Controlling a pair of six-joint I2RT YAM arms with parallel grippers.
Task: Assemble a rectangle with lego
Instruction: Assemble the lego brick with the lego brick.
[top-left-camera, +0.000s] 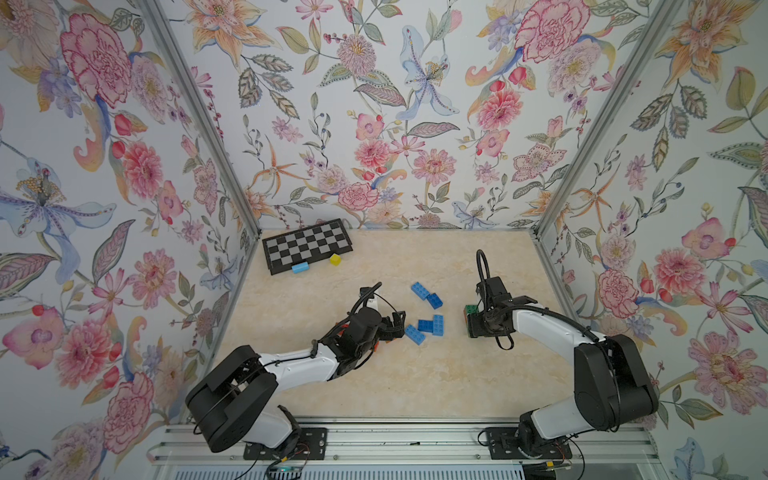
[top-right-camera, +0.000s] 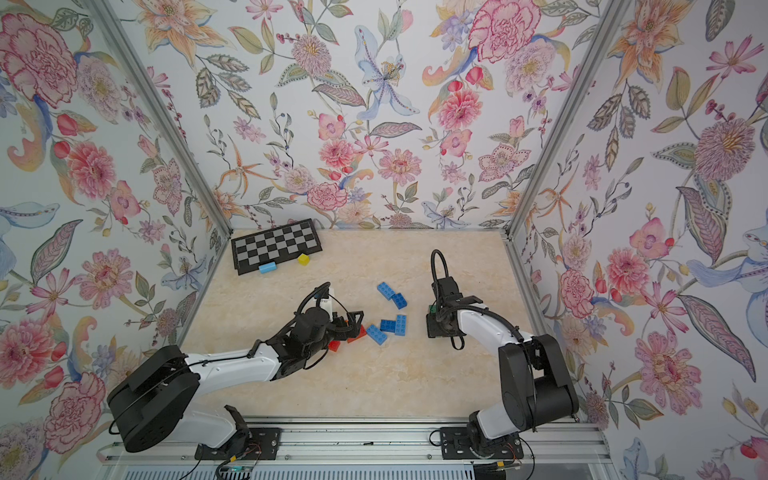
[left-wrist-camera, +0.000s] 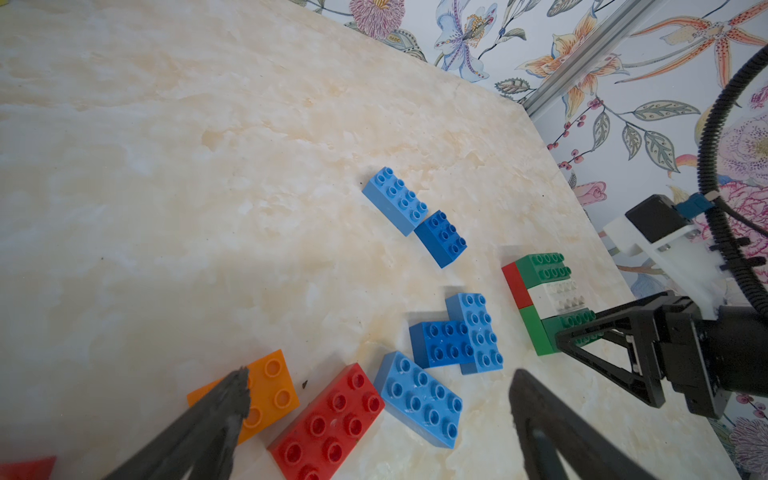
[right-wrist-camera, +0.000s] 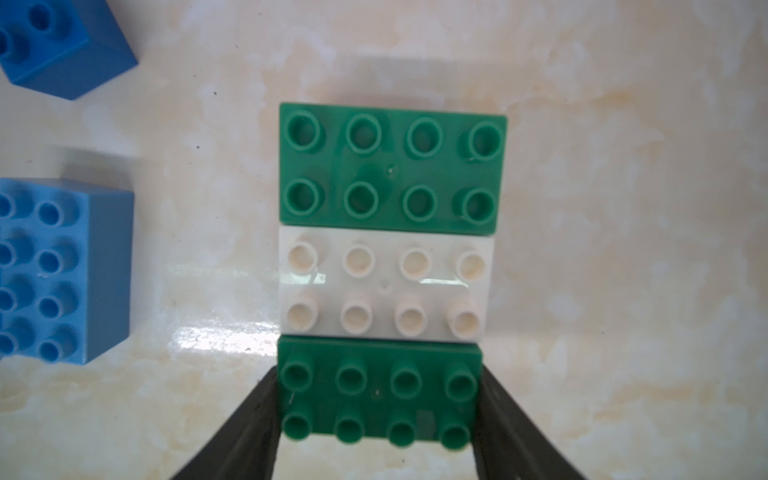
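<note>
Right wrist view: the near green brick (right-wrist-camera: 376, 374) is being clamped across its short ends by the right claw (right-wrist-camera: 378, 415), whose jaws are standing about half apart. This brick is being seen as the end of a row with a white brick (right-wrist-camera: 386, 282) and a far green brick (right-wrist-camera: 392, 166), all seated on a red-and-green lower layer. This partly built rectangle (left-wrist-camera: 536, 291) is standing on the counter (left-wrist-camera: 208, 187), near the loose blue bricks (top-left-camera: 424, 325). The left claw (left-wrist-camera: 380, 378) is being held wide open and empty above a red brick (left-wrist-camera: 328, 419), with an orange brick (left-wrist-camera: 270, 390) and a light blue brick (left-wrist-camera: 417, 401) lying just beside it.

Because only one end brick is being gripped, any lift or sideways pull is probably risking that brick being peeled off, or the row being levered apart at the white seam. If the red brick is being reached for, a neighbour could be struck by a descending finger and shoved, or two bricks could be pinched together and the red one twisted askew.
</note>
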